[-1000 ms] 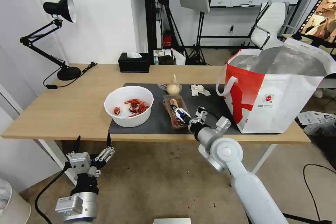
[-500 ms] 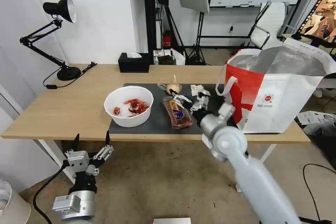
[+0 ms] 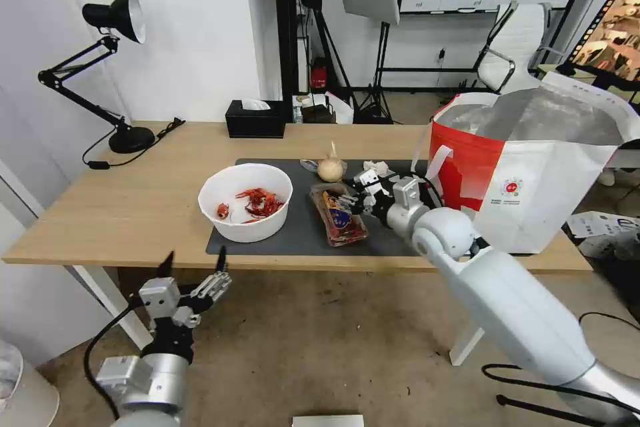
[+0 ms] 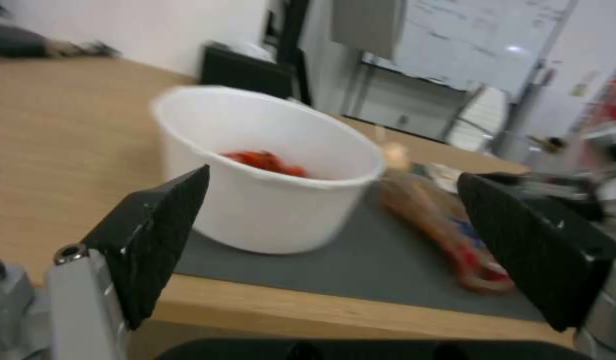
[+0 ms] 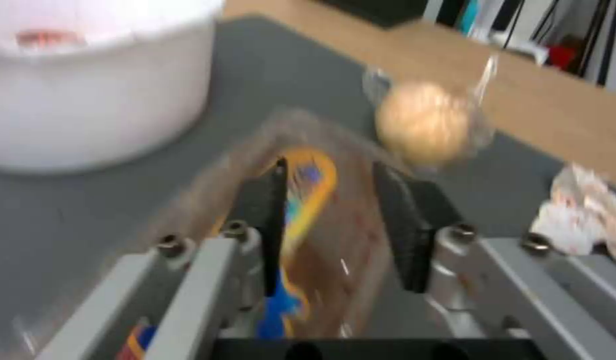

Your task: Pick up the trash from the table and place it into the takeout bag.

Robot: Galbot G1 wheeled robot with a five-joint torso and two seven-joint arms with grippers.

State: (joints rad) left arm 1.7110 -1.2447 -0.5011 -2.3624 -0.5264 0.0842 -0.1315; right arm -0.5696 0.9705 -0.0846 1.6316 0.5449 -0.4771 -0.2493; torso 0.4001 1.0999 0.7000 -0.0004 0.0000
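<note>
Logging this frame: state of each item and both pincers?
takeout bag: upright on the table, mouth open
white bowl: upright on the mat, red shells inside
clear tray: flat on the mat, brown residue
tan bundle: knotted, on the mat
tissue: crumpled
left pincer: open, in front of the table edge
right pincer: closing over the tray

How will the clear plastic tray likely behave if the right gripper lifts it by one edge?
The clear plastic tray looks thin-walled, so it will probably flex or sag. It seems light for its size. The brown residue could make it slippery between the right gripper fingers, which are apart just above it.
</note>
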